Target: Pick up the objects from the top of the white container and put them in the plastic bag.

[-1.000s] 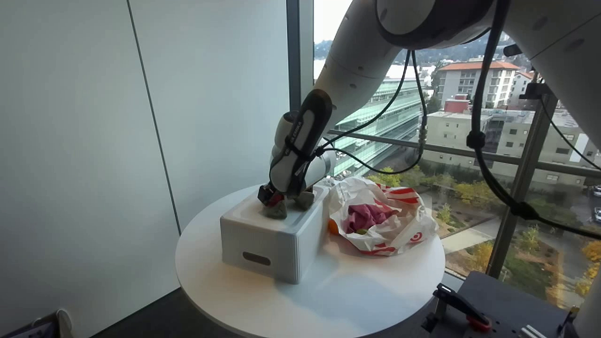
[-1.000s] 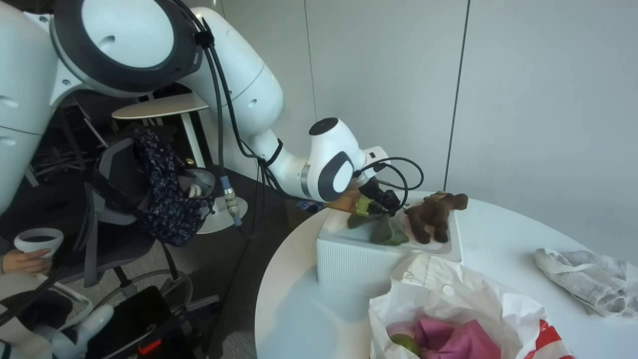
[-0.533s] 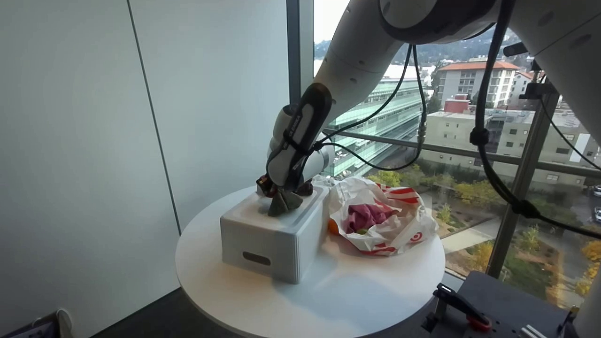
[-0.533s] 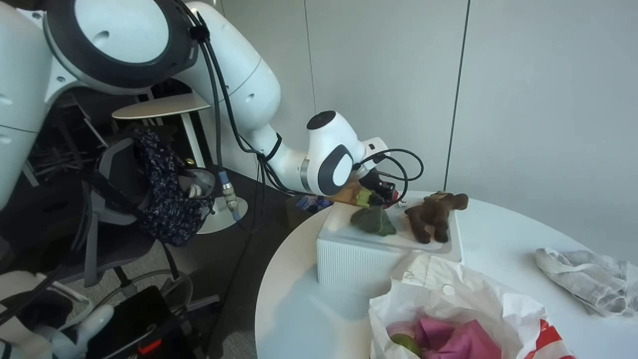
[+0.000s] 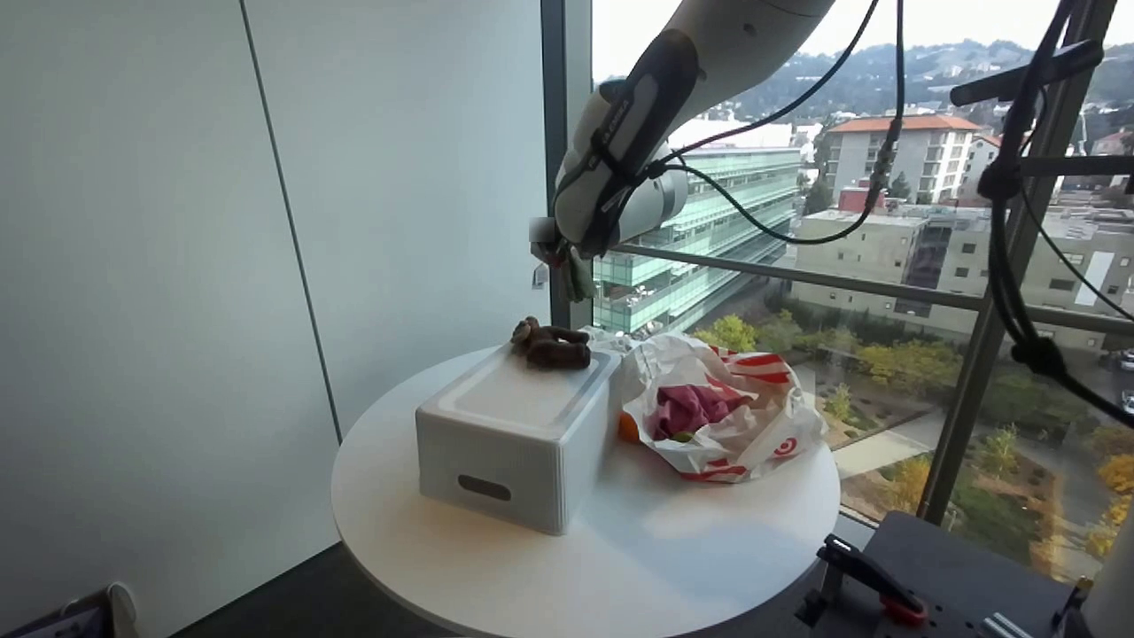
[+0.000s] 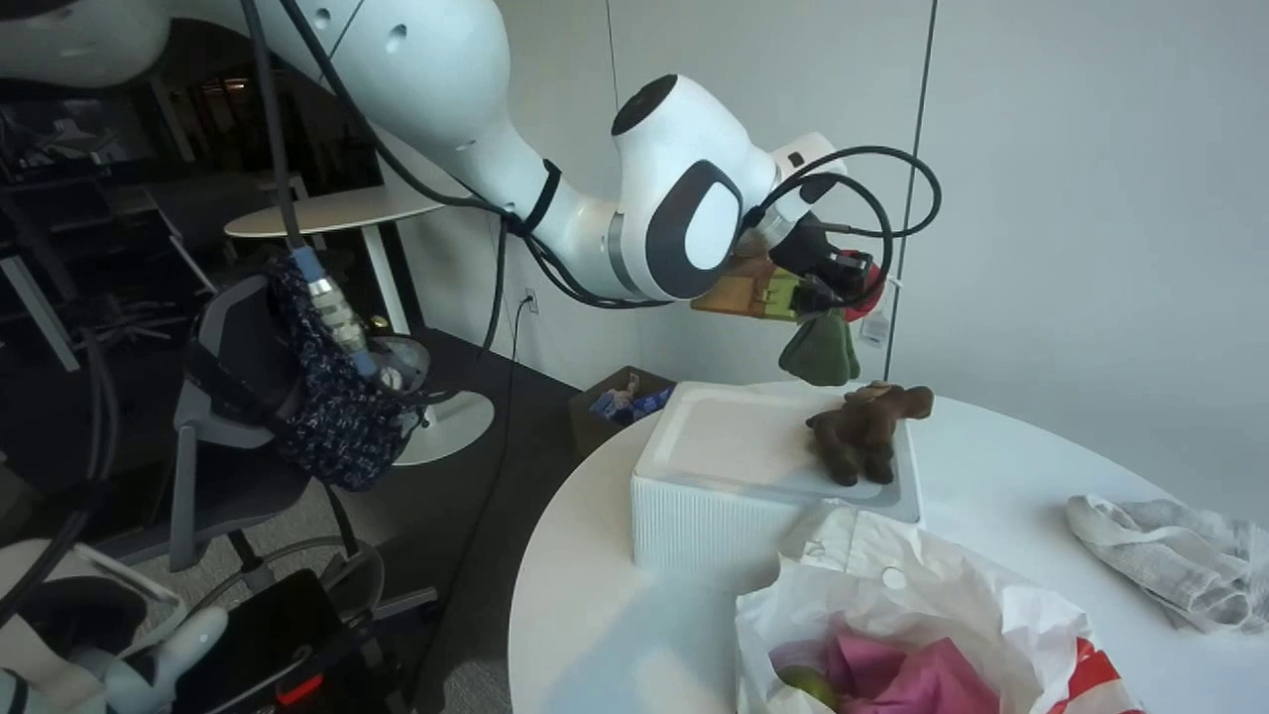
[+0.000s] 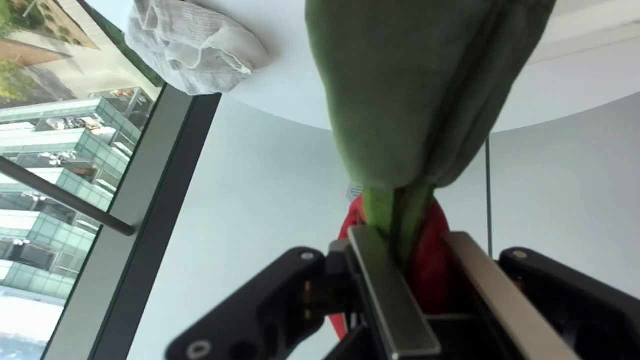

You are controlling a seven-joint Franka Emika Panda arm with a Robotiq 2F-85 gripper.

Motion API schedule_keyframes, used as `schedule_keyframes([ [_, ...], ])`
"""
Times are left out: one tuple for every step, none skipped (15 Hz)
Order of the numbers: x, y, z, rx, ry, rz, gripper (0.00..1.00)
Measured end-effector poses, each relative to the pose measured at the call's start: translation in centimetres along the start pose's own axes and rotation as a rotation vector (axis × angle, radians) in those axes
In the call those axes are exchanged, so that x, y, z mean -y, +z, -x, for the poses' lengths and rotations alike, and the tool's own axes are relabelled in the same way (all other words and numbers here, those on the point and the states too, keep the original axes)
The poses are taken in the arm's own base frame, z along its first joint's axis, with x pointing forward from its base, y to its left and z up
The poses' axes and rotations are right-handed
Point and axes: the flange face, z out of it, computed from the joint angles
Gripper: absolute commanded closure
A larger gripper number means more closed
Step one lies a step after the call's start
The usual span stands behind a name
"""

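Note:
My gripper [image 7: 410, 235] is shut on a soft object with green flaps [image 7: 400, 100] and a red part [image 7: 432, 265], held high over the white container [image 5: 496, 452]. In an exterior view its green part [image 6: 821, 349] dangles below the fingers, and a small pale tag [image 6: 874, 327] hangs beside it. A brown plush animal [image 6: 861, 431] lies on the container's lid, near one end. Alongside the container stands the white, red-printed plastic bag [image 5: 780, 412], its mouth open. Pink cloth [image 6: 917, 679] and something green [image 6: 805, 682] show inside it.
All of this stands on a round white table [image 5: 416, 549]. An orange item [image 5: 629, 428] shows at the bag's edge. Crumpled whitish, see-through wrapping [image 6: 1170, 560] lies on the tabletop, also visible in the wrist view. A window and a wall stand close behind.
The jaws have come together on the green and red object. It has risen from the container's lid with the arm. The brown plush animal and the bag have stayed put.

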Motion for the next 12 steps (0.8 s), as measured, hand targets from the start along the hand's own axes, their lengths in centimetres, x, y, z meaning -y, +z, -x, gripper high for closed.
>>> schedule_keyframes([
  [-3.7,-0.7,0.3,0.002,0.019,0.057,0.9],
  [-7.3,-1.2,1.1,0.015,0.035,0.115,0.9],
  [-11.1,-1.6,2.4,0.04,0.048,0.176,0.9],
  [-14.4,-1.9,4.0,0.076,0.062,0.234,0.9],
  [-17.2,-2.1,6.0,0.121,0.071,0.285,0.9],
  [-19.4,-2.2,8.2,0.179,0.08,0.327,0.9],
  [-20.7,-2.1,10.4,0.244,0.084,0.356,0.9],
  [-21.1,-1.8,12.7,0.315,0.084,0.372,0.9],
  [-20.9,-1.3,14.7,0.381,0.08,0.375,0.9],
  [-20.1,-0.8,16.5,0.437,0.075,0.366,0.9],
  [-18.9,-0.2,18.0,0.487,0.066,0.352,0.9],
  [-17.5,0.5,19.3,0.534,0.053,0.336,0.9],
])
